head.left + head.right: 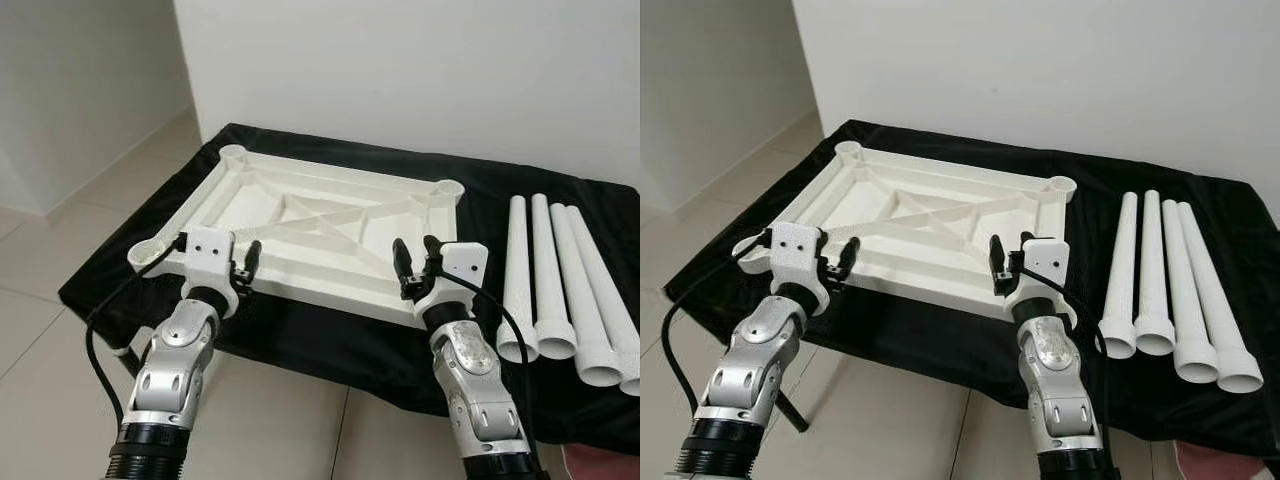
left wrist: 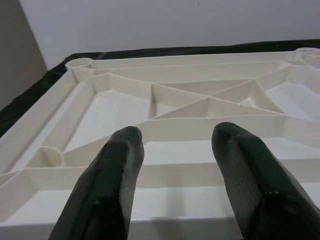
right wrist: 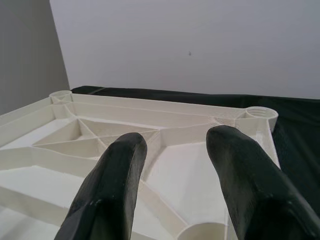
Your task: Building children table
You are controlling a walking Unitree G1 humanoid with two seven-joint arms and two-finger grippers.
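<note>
Your tabletop (image 1: 320, 225) lies underside up on the black cloth (image 1: 330, 340), all corner sockets empty. The four legs (image 1: 570, 290) lie side by side to its right, none fitted, so assembly hasn't begun. Both grippers, left (image 1: 246, 262) and right (image 1: 416, 262), hover released over its near edge.

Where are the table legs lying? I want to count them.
Four white table legs lie side by side on the black cloth, right of the upturned tabletop.

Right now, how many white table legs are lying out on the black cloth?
4. They lie side by side to the right of the upturned tabletop: first leg, second leg, third leg, fourth leg outermost, wide ends nearest the robot.
</note>
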